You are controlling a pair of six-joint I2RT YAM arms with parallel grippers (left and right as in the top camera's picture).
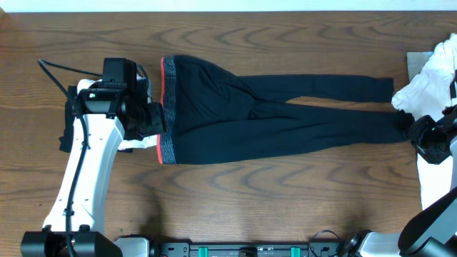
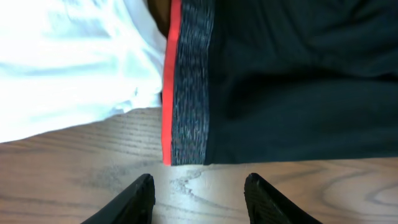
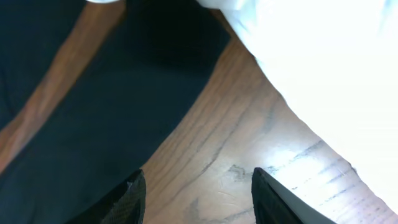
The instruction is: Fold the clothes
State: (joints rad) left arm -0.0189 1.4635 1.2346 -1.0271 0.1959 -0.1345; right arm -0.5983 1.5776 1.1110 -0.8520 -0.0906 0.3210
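Two ends of your black trousers (image 1: 271, 118), flat on the desk (image 1: 285, 203), are covered: left hand (image 2: 199, 188) open above the waistband (image 2: 189, 81), right hand (image 3: 199, 183) released by the cuffs (image 3: 155, 68), likely for folding.

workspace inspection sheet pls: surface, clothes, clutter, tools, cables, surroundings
surface: wooden table, bare wood around the clothes
job's things: black trousers spread flat, not folded, grey-and-red waistband toward the left arm; white garments heaped at the right edge; another white garment beside the waistband
clutter: nothing seen
tools: left tool open, empty, over bare wood by the waistband corner; right tool open, empty, near the leg ends
cables: black cable looping behind the left arm
surroundings: rig base along the front edge
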